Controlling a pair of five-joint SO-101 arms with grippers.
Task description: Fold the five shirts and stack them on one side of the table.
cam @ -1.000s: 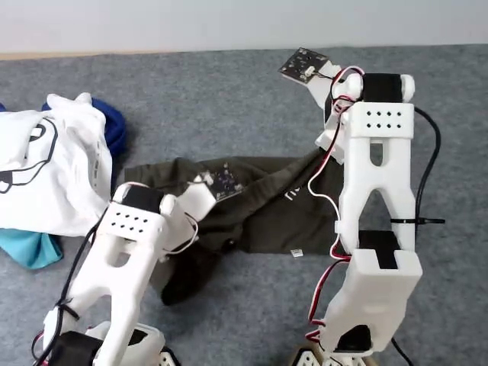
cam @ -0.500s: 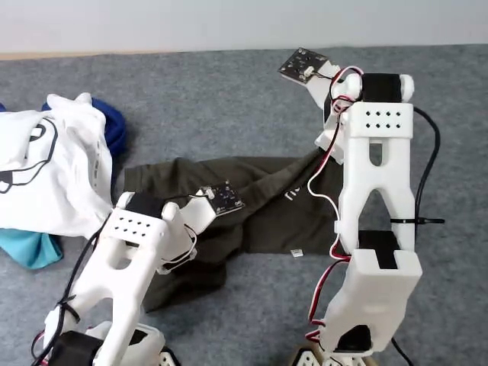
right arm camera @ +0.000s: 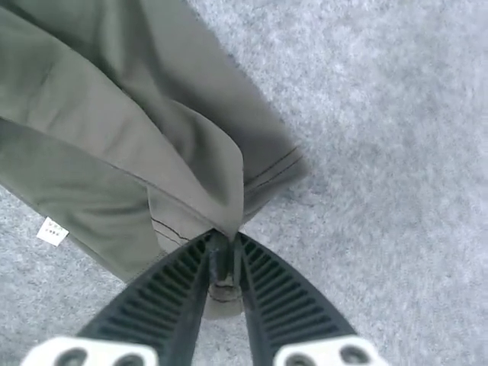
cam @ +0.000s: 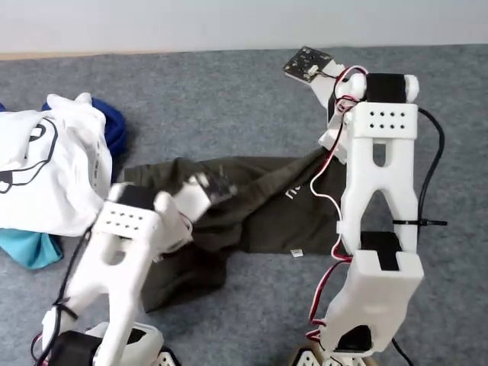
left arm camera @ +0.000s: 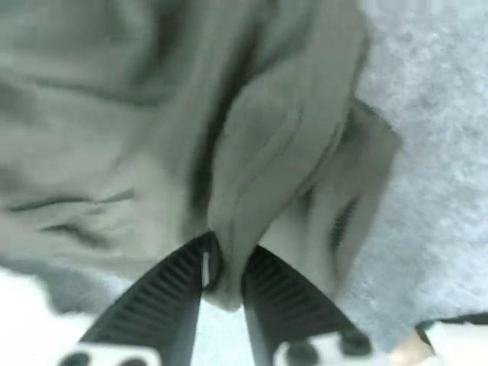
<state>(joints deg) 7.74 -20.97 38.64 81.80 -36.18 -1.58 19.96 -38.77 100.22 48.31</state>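
Four garments are lying on one grey felt-like table cover [cam: 191, 99]: one dark olive fabric shirt [cam: 267, 213], one white shirt with black line print [cam: 46, 175], one royal blue garment [cam: 116, 130] and one turquoise garment [cam: 30, 248]. Two white plastic arms are standing over them, the left arm [cam: 114, 267] and the right arm [cam: 377, 191], each carrying one black ribbed gripper: the left gripper [left arm camera: 223, 267] and the right gripper [right arm camera: 223, 263]. One small white tag [cam: 296, 252] is showing at the olive shirt's edge.

grey table [cam: 229, 91] | olive shirt [cam: 267, 221] spread | heap of shirts [cam: 46, 175] at edge

We see the white shirt [cam: 53, 175] cut by the edge, covering most of the teal shirt [cam: 30, 248] and blue shirt [cam: 115, 130].
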